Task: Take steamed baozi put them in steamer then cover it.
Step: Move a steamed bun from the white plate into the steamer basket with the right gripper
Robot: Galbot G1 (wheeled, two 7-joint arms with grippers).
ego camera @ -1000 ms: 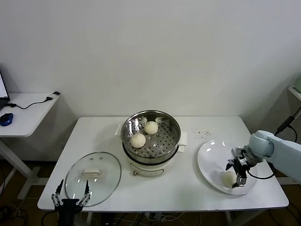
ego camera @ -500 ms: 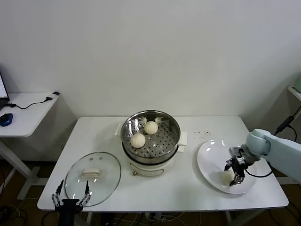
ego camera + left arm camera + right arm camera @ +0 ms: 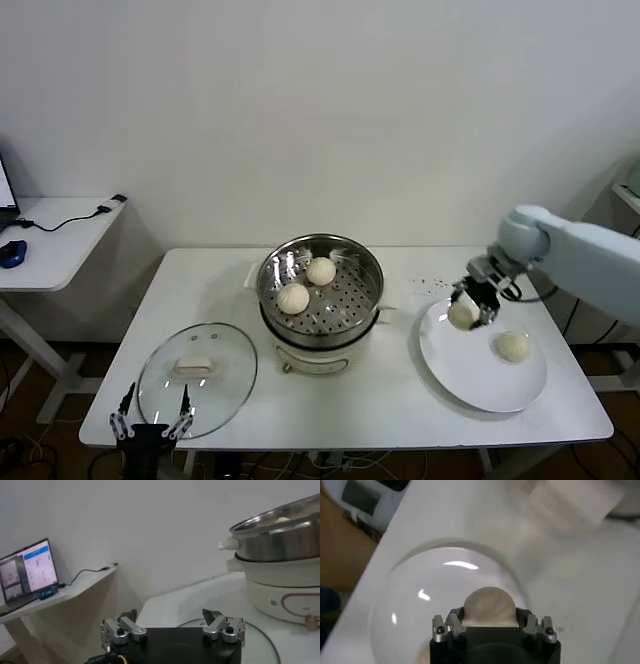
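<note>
A plain white wall stands behind a white tabletop [image 3: 400, 400] that carries all the cooking things. At the middle of the tabletop sits the steamer [image 3: 321, 300], a shiny steel pot with a perforated tray inside, set on a white base with side handles. Two buns [image 3: 293, 298] lie on that tray, one toward 7 o'clock and the other toward 12 o'clock. They are smooth, domed and cream-white.

At 3 o'clock from the steamer lies a flat white plate [image 3: 470, 375]. One bun [image 3: 513, 346] rests on it, toward its right side. The right claw [image 3: 466, 309] hangs above the plate's upper left edge, closed on another bun [image 3: 461, 314] and holding it clear of the plate. In the right wrist view that bun [image 3: 489, 607] shows as a pale round dome pinched between the claw's fingers, with the plate [image 3: 420, 610] below it.

At 8 o'clock from the steamer the lid [image 3: 198, 378] lies flat on the tabletop, clear glass with a metal rim and a white bar handle at its centre. The left claw [image 3: 150, 412] waits at the near edge of the tabletop, just in front of the lid, with its fingers spread wide and holding nothing.

A side desk [image 3: 60, 235] with a blue mouse [image 3: 12, 252] stands at far left.
</note>
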